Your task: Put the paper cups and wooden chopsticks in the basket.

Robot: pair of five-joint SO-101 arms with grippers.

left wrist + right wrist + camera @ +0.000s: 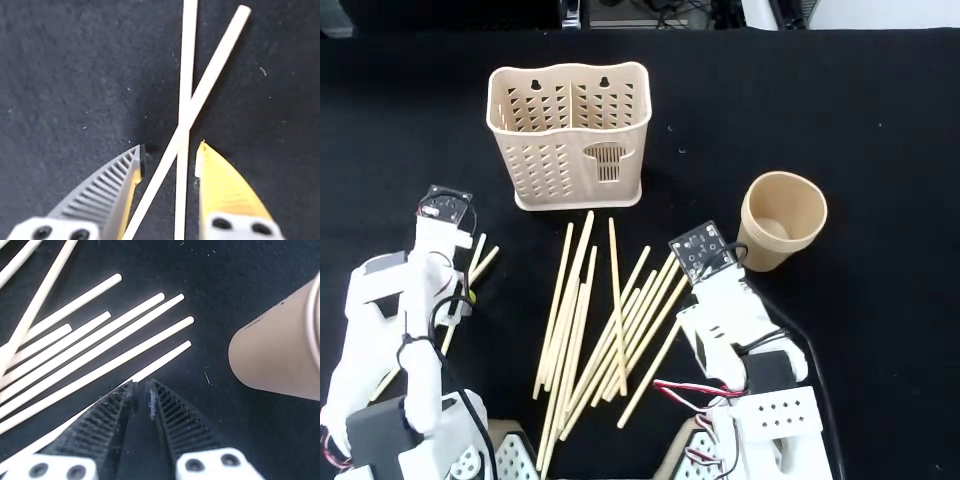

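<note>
Left wrist view: crossed chopsticks (183, 126) inside the released left gripper (171, 147), right gripper (141, 386) clenched.

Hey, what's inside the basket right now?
Only its slotted inner walls show inside the basket; no chopsticks or paper cup rise above the rim. Its floor is hidden behind the front wall.

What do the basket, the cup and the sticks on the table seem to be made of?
Basket: likely moulded plastic, beige and smooth, with rows of slots in thin walls. Cup: probably paper, matte tan, with a rolled rim. Chopsticks: seemingly pale unfinished wood or bamboo, matte, thin and straight; grain too fine to tell.
</note>
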